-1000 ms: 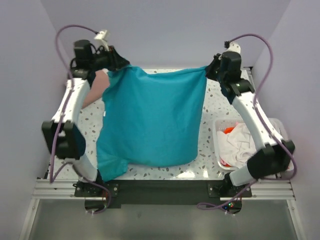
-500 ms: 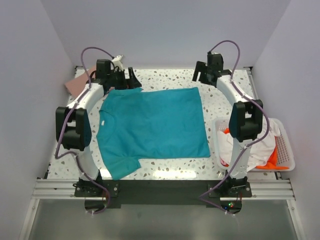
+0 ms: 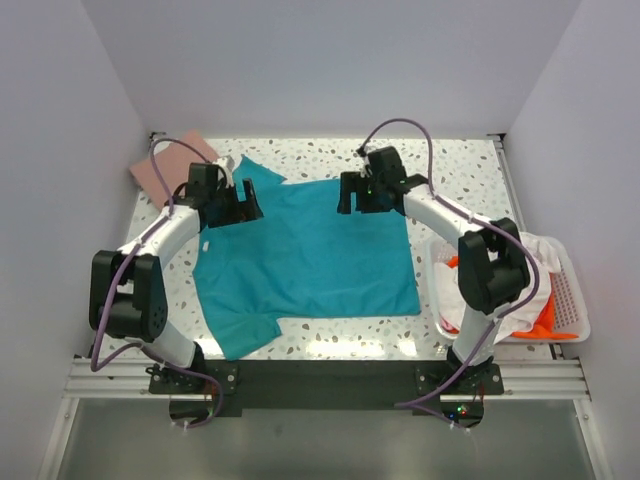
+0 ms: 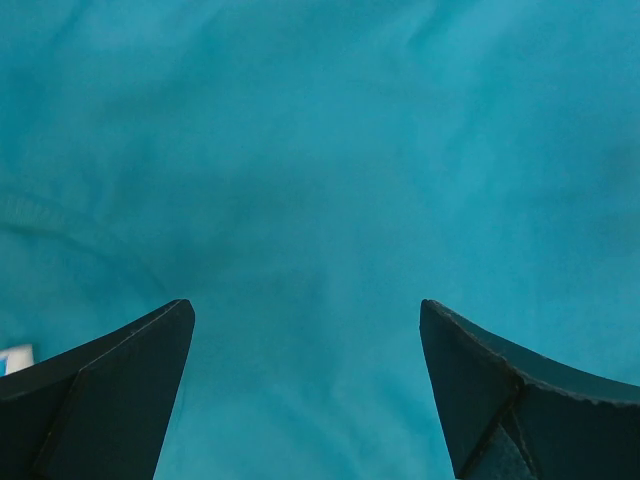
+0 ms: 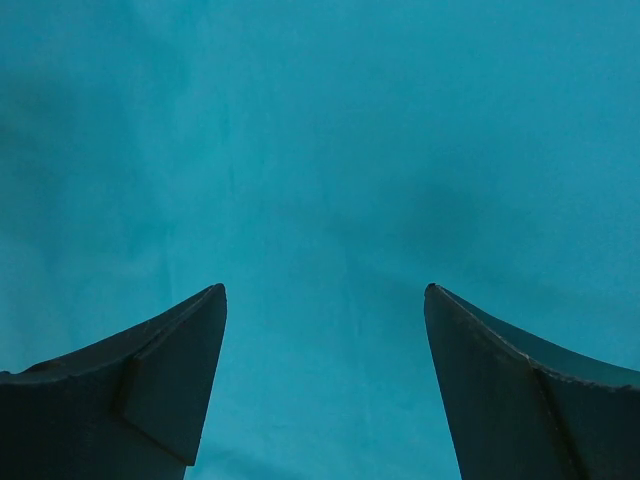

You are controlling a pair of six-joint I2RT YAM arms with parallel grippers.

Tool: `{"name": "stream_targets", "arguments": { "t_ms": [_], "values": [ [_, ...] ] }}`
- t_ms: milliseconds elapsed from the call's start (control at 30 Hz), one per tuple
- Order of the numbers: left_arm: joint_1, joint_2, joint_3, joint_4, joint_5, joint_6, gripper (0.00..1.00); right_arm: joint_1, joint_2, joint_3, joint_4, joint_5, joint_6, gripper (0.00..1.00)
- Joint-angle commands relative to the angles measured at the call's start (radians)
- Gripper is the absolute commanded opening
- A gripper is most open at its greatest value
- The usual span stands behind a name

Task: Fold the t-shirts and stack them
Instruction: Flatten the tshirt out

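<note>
Left gripper (image 4: 305,305) spread, nothing between the jaws, teal cloth just below. Right gripper (image 5: 325,290) likewise spread and empty. Teal shirt (image 3: 310,250) lies flat on table (image 3: 455,165), one sleeve at near left; spread wide, presumably so folds run square. Basket (image 3: 572,300) at right holds white shirt (image 3: 495,290) and orange shirt (image 3: 548,325), waiting their turn. Both grippers hover over the teal shirt's far part, likely to pick a fold line. Pink shirt (image 3: 165,165) lies in far left corner, probably starting the stack.

Basket (image 3: 566,291) right of spread t-shirt (image 3: 310,262)
</note>
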Motion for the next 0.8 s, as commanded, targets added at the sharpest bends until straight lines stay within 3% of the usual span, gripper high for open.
{"name": "stream_targets", "arguments": {
  "t_ms": [0,267,767],
  "values": [
    [0.004,-0.048,-0.043,0.002,-0.103,-0.017,1.00,0.034,0.001,-0.060,0.049,-0.063,0.039,0.83],
    [0.004,-0.024,-0.081,-0.017,-0.180,0.026,1.00,0.066,0.115,-0.011,-0.015,-0.023,0.042,0.82],
    [0.004,0.139,-0.121,0.100,-0.131,0.053,1.00,0.066,0.205,0.046,-0.107,0.139,0.065,0.82]
  ]
}}
